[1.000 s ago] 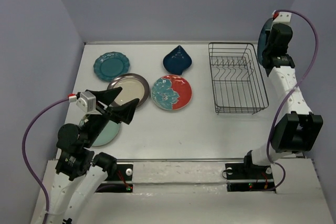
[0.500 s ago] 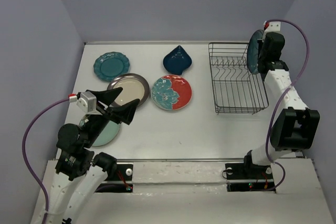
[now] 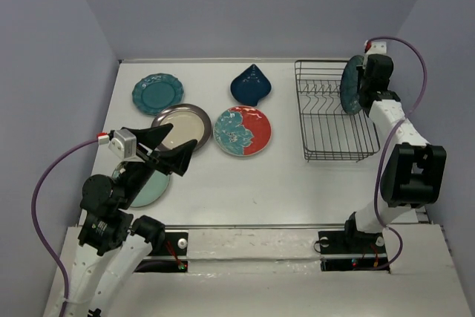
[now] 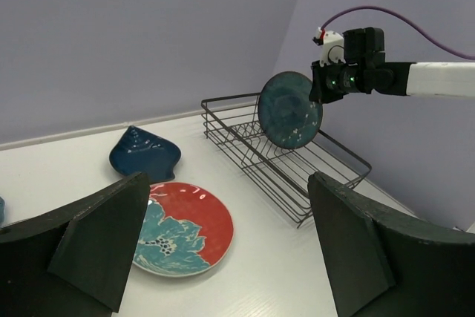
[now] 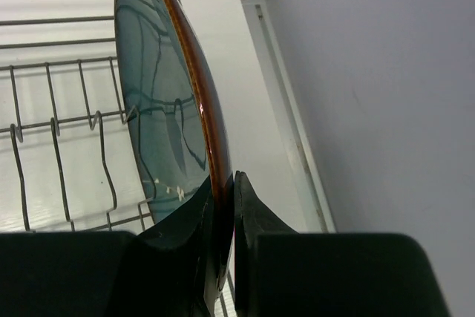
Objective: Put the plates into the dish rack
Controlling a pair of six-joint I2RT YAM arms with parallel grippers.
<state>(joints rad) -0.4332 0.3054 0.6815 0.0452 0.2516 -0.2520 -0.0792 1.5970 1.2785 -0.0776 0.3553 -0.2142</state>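
My right gripper (image 3: 362,85) is shut on the rim of the glossy dark teal plate (image 3: 350,85) and holds it on edge in the far right part of the black wire dish rack (image 3: 335,155). The plate also shows in the right wrist view (image 5: 159,102) and the left wrist view (image 4: 289,109). My left gripper (image 3: 177,148) is open and empty, raised above the table's left side. On the table lie the scalloped teal plate (image 3: 157,93), the navy teardrop plate (image 3: 251,85), the cream plate with brown rim (image 3: 185,119), the red-and-teal floral plate (image 3: 243,131) and the pale mint plate (image 3: 152,187).
The rack (image 4: 282,165) holds no other plates among its prongs. The purple walls stand close behind and to both sides. The right arm's cable (image 3: 404,44) loops above the rack's far right corner.
My right gripper has carried the dark teal plate leftward from beyond the rack's right edge into the rack. The left arm has not moved.
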